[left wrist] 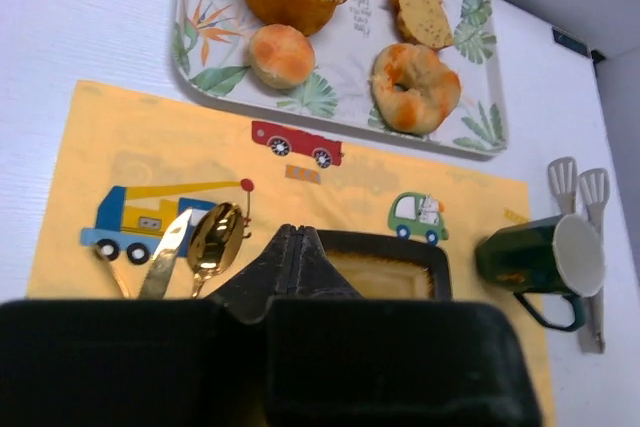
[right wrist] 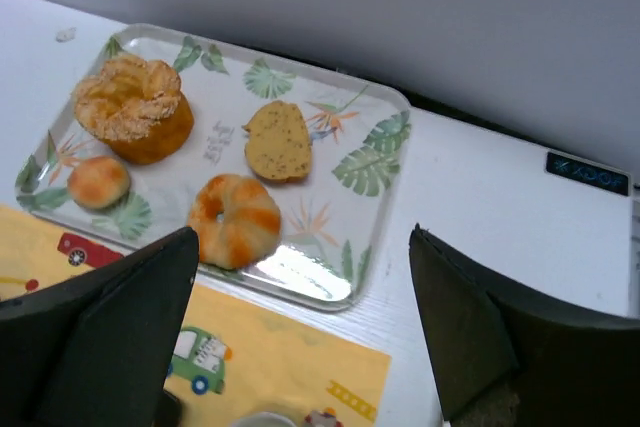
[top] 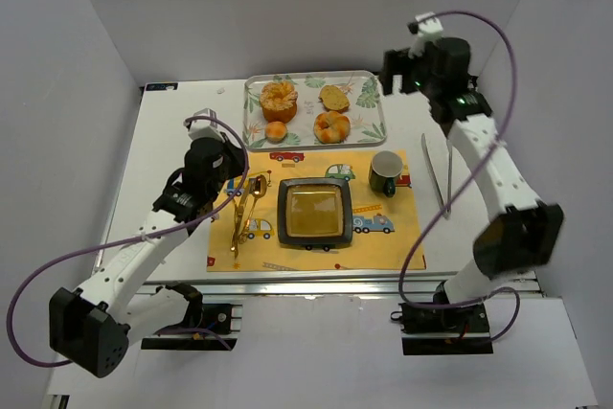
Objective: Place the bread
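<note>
Presently observed white desk (top: 172, 141) carrying yellow vehicle-print placemat (top: 383, 241) at centre. Noted leaf-patterned rectangular tray (top: 369, 93) on desk just beyond placemat's far edge. Found black square plate (top: 284, 213) at middle of placemat.

Recorded left end effector (left wrist: 297, 237) clenched, fingers pressed together, gripping no item, hovering over placemat's left part beside cutlery. Recorded right end effector (right wrist: 303, 237) released, jaws spread wide, raised near tray's far right corner.

Logged dark green mug (top: 386, 171) upright on placemat right of plate, metal tongs (top: 433, 177) flat on desk right of placemat, gold cutlery (top: 244, 208) on placemat left of plate.

Counted four breads, all resting on tray, apart from plate:
- tall sugar-crusted ring loaf (top: 279, 99), far left
- glazed ring roll (top: 331, 127), near right
- seeded bread slice (top: 334, 97), far right
- small round bun (top: 276, 131), near left
</note>
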